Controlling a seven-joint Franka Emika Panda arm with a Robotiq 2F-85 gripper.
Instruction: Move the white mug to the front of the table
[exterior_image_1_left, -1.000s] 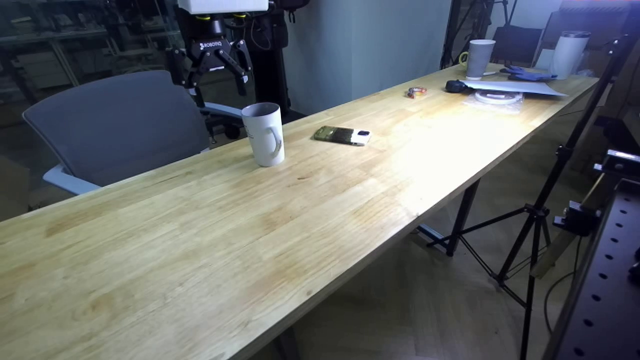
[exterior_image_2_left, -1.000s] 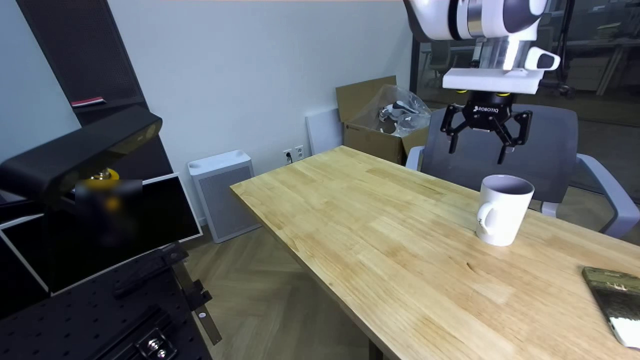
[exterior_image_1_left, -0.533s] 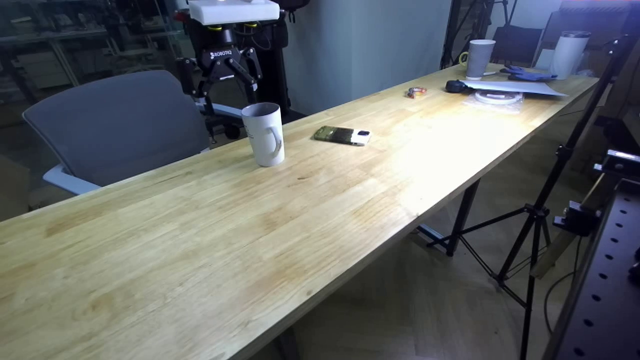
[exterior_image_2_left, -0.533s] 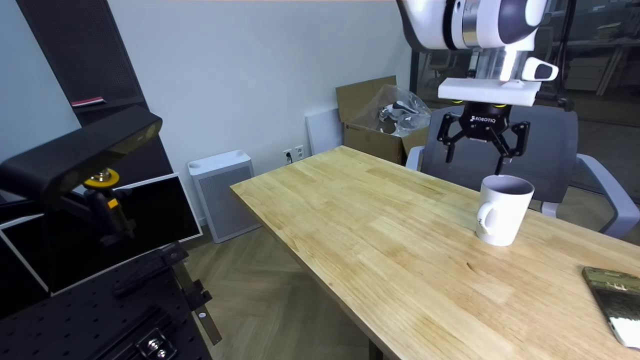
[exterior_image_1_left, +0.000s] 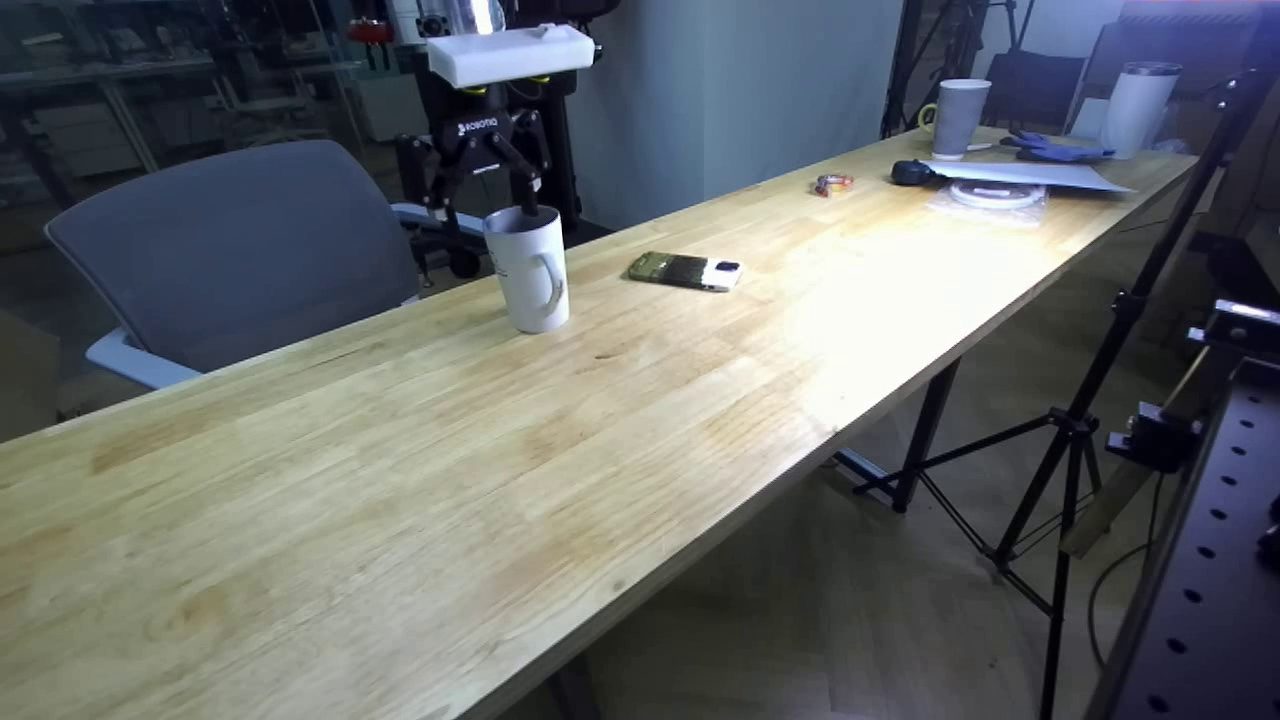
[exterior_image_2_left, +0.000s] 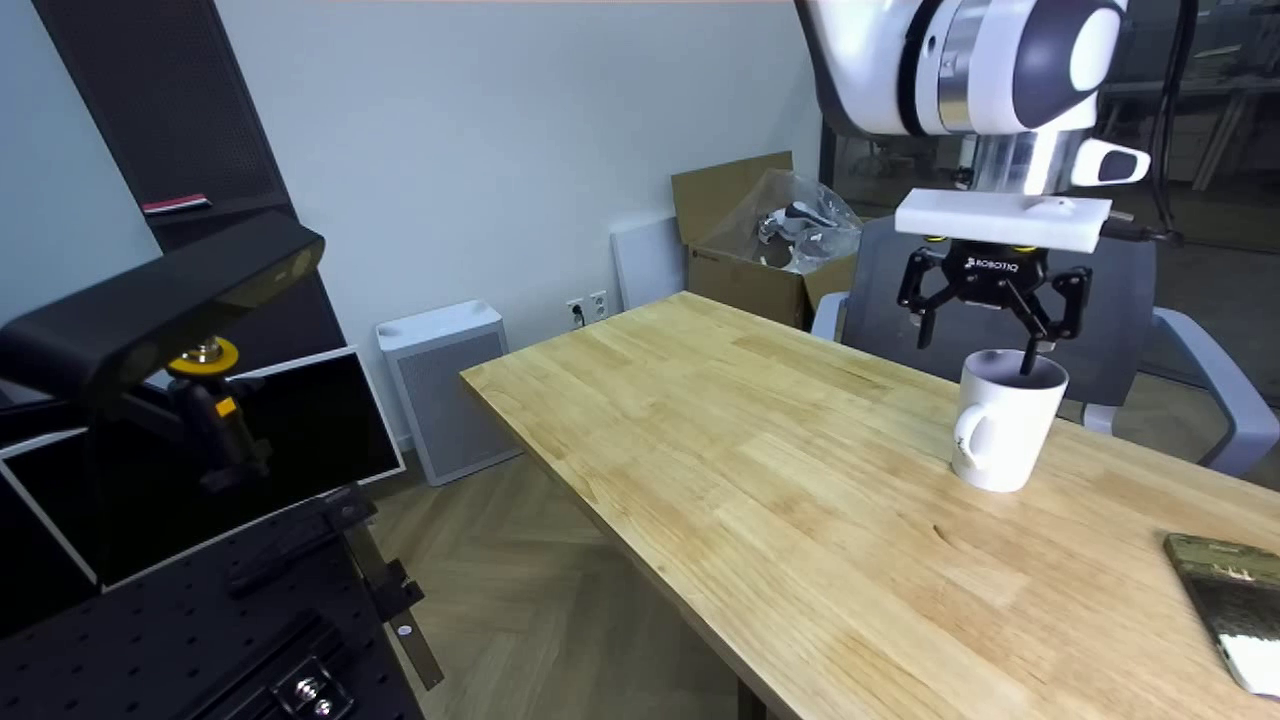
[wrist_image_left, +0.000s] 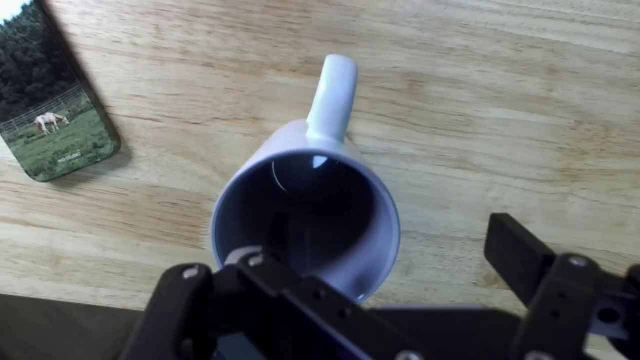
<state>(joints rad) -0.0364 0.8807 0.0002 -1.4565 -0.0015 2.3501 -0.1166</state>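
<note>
The white mug (exterior_image_1_left: 530, 285) stands upright near one long edge of the light-wood table (exterior_image_1_left: 480, 500). It also shows in an exterior view (exterior_image_2_left: 1010, 430), handle facing the camera side, and in the wrist view (wrist_image_left: 330, 215), open end up with a dark inside. My gripper (exterior_image_2_left: 977, 347) is open above the mug. One fingertip dips into the mug's mouth and the other is outside, beyond the rim. In the wrist view my gripper (wrist_image_left: 392, 240) has its right finger over bare wood, apart from the mug; the left fingertip is dark against the mug's inside.
A phone (exterior_image_1_left: 685, 271) with a picture case lies beside the mug. Farther along the table are a small red item (exterior_image_1_left: 832, 184), papers (exterior_image_1_left: 1030, 176), a grey cup (exterior_image_1_left: 960, 118), a blue glove (exterior_image_1_left: 1055, 148) and a white tumbler (exterior_image_1_left: 1140, 110). A grey chair (exterior_image_1_left: 240, 250) stands behind the table.
My gripper has come down and shifted toward the mug, with one fingertip now at the mug's mouth. It has stayed open. The mug and phone have not moved.
</note>
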